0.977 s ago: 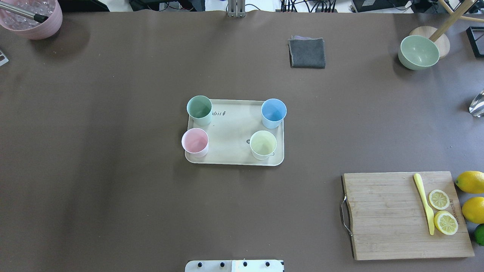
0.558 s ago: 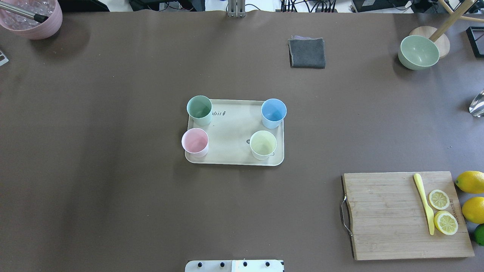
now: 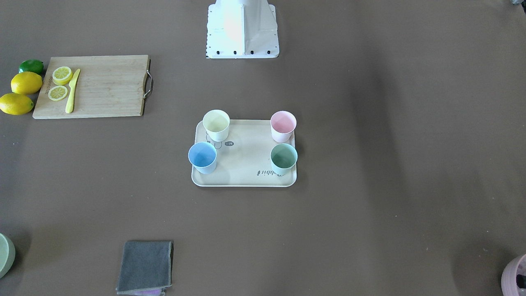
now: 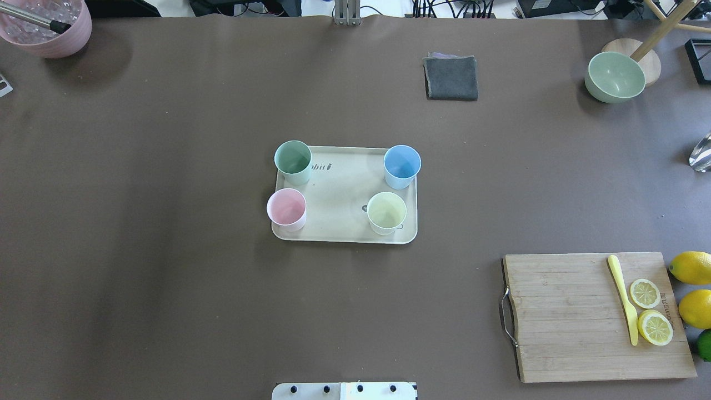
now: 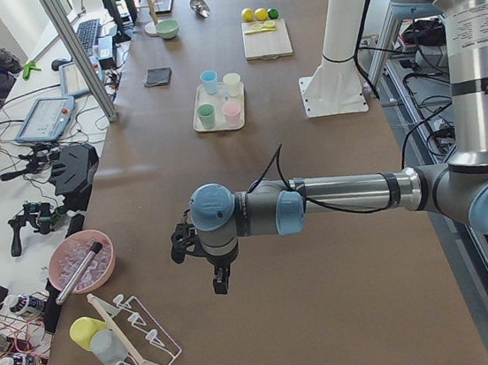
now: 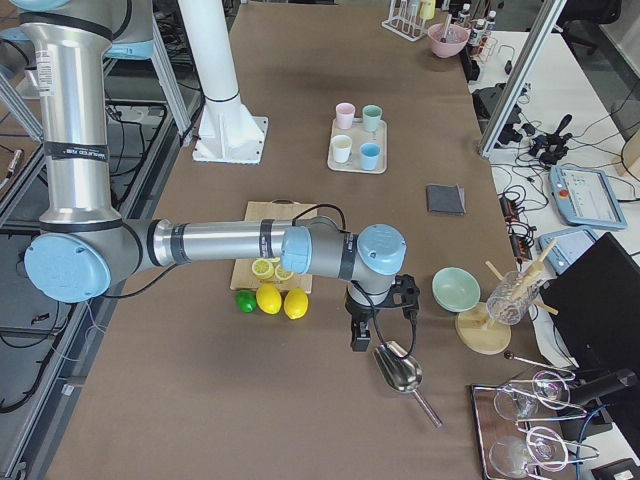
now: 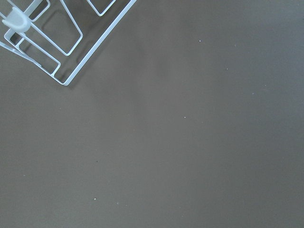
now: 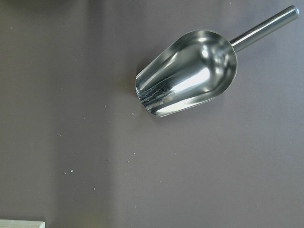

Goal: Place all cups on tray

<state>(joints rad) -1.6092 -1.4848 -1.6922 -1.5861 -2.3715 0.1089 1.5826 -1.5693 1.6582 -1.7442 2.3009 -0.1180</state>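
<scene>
The cream tray (image 4: pixel 344 194) lies mid-table. The mint green cup (image 4: pixel 293 161), light blue cup (image 4: pixel 402 165), pink cup (image 4: pixel 286 208) and pale yellow cup (image 4: pixel 386 212) stand upright on it, one near each corner. The front-facing view shows the same tray (image 3: pixel 246 168) and cups. My left gripper (image 5: pixel 221 281) hangs over the table's left end, far from the tray. My right gripper (image 6: pixel 358 340) hangs over the right end. Both show only in the side views, so I cannot tell whether they are open or shut.
A bamboo cutting board (image 4: pixel 566 316) with lemon slices and a yellow knife lies front right, with lemons (image 4: pixel 691 266) beside it. A grey cloth (image 4: pixel 451 78) and green bowl (image 4: pixel 615 76) sit at the back. A metal scoop (image 8: pixel 190 71) lies under my right wrist, and a wire rack (image 7: pixel 57 42) under my left.
</scene>
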